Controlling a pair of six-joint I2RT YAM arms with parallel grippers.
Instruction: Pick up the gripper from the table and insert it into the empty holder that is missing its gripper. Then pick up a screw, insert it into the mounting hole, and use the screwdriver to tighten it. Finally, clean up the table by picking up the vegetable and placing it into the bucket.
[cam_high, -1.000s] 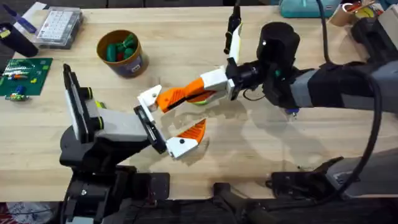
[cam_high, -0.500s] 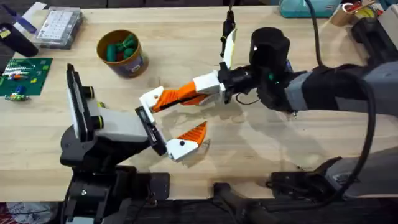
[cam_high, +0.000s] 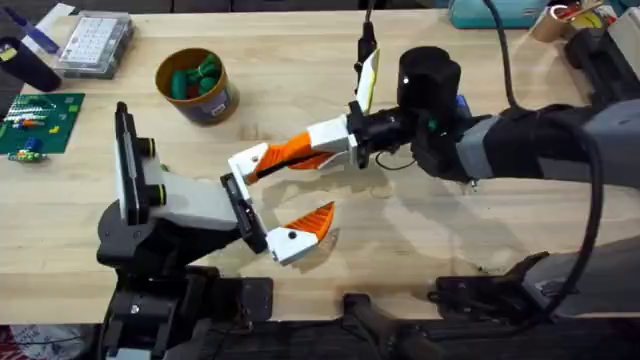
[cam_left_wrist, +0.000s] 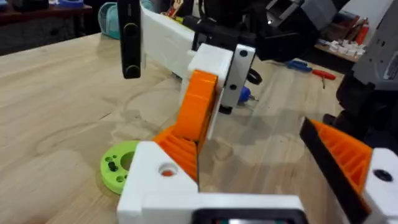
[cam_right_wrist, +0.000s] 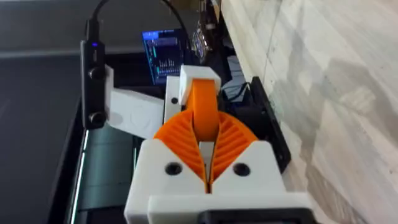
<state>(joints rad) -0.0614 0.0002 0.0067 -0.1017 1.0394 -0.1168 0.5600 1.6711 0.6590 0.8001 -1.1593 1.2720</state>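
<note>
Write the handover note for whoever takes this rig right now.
Left gripper: open, low over the table.
Right gripper: shut on the orange-padded finger at the left gripper's upper holder. I cannot tell whether that finger is fully seated.
Green screw holder: lying on the table beside the two grippers.
Bucket: at the far left of the table, with green pieces inside.
Done: finger picked up and brought to the holder.
Left: confirm seating, insert and tighten the screw, put the vegetable in the bucket.
</note>
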